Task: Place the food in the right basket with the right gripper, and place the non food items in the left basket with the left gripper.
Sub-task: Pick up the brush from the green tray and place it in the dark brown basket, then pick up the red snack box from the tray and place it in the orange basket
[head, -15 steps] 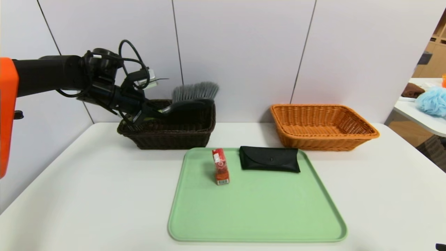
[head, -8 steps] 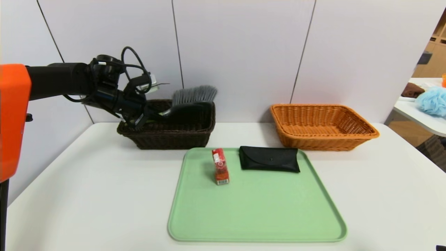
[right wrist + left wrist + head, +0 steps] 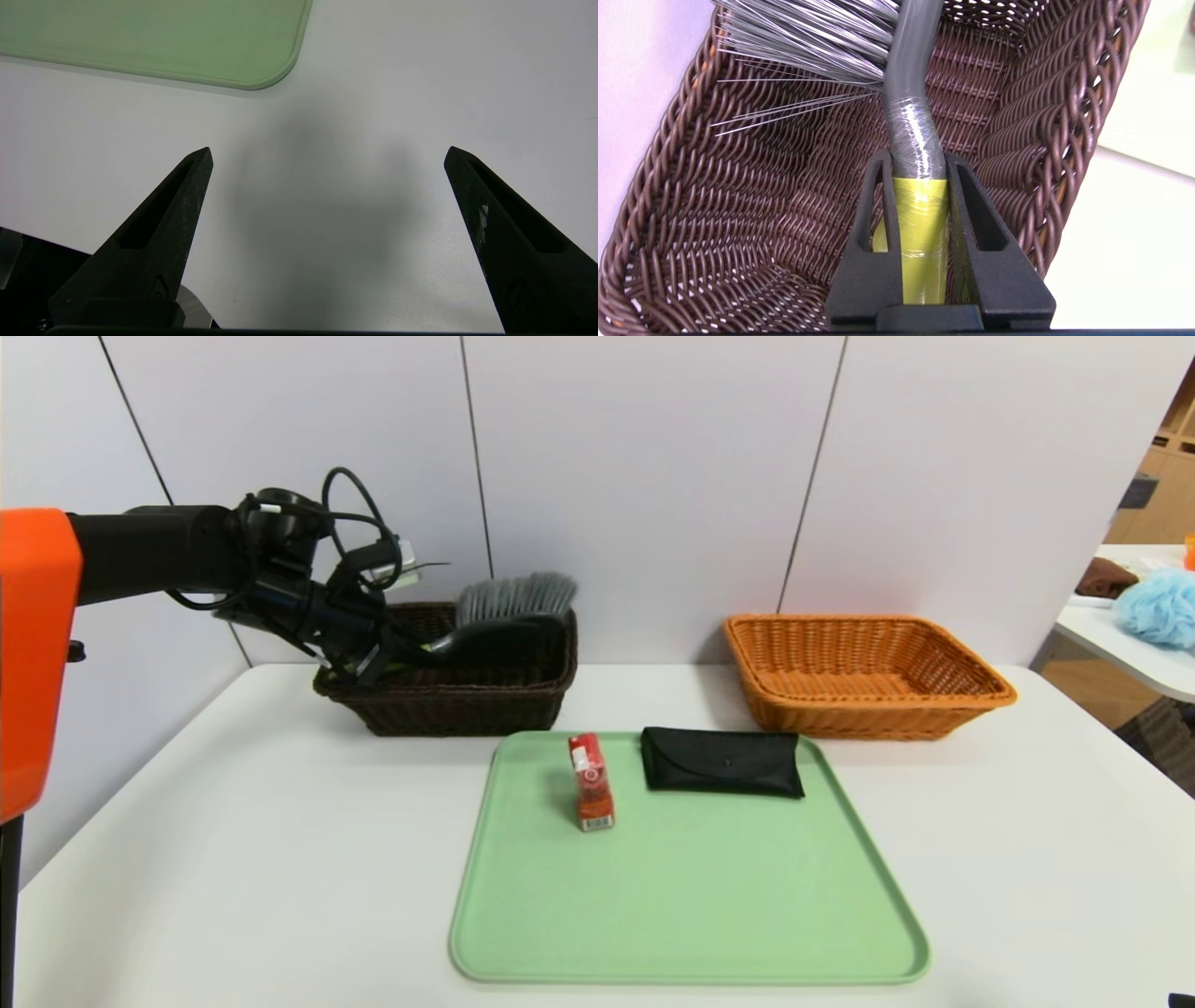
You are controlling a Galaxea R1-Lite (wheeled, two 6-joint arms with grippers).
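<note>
Head view: a grey-bristled brush (image 3: 518, 597) is held over the left basket (image 3: 457, 712), at the bench's (image 3: 280, 859) far edge on the left side, by the left gripper (image 3: 920, 163). In the L wrist view the jaws are seen closed on the handle (image 3: 920, 233) at its yellow part, just below the grey neck, w/ the bristles left free, prob. so that a slim, firm part is gripped and nothing soft is crushed. The brush is tilted, head raised toward the basket's inner end, bristles up; the slant is presumably needed for its length to be fitted inside the rim. Release is judged to be the next step, once the handle is low enough; a bristle end caught on the rim is the likely risk.

The food, a small red carton (image 3: 592, 782), is set on the green tray (image 3: 691, 896) near its far left corner, within reach of either side. A black pouch (image 3: 724, 763) is laid flat along the tray's far edge, toward the far right corner, prob. to be sorted left w/ the brush. The right basket (image 3: 868, 717) is placed by the bench's far right corner, for food. The right gripper (image 3: 328, 151) is parked wide, w/ nothing held, over the bench off the tray's near right corner.
</note>
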